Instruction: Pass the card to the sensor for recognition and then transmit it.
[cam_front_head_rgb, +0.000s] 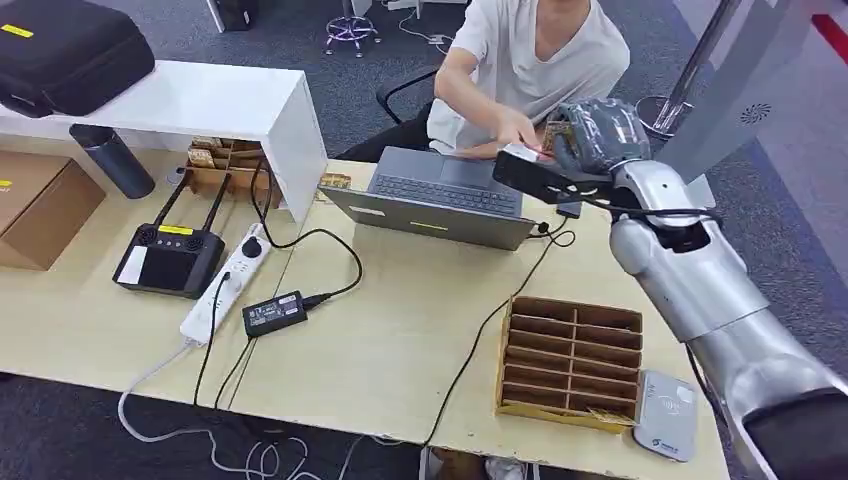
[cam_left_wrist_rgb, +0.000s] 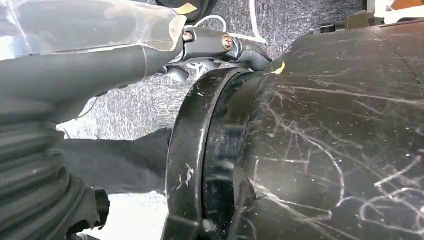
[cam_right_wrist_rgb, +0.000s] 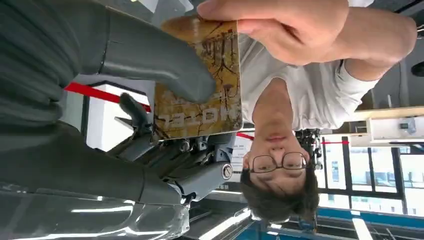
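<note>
Brown and gold, the hotel card (cam_right_wrist_rgb: 200, 85) sits pinched between the thumb and darker fingers of the right robot hand (cam_front_head_rgb: 590, 135), which is raised over the far edge of the tabletop (cam_front_head_rgb: 400, 340) beside an open laptop (cam_front_head_rgb: 440, 195). A seated person's hand (cam_right_wrist_rgb: 280, 27) grips the card's other end, so both parties hold it at once. Judging by this, the handover is under way: the card is offered and taken hold of, but the robot hand's grip is not yet let go. Whether the card has been read cannot be told; the small white-and-grey sensor (cam_front_head_rgb: 668, 412) lies at the near right corner of the tabletop, just beside a cardboard divider tray (cam_front_head_rgb: 570, 360) and well apart from the card. The left robot hand (cam_left_wrist_rgb: 55, 75) hangs beside the robot's dark body, and it is fully open.
</note>
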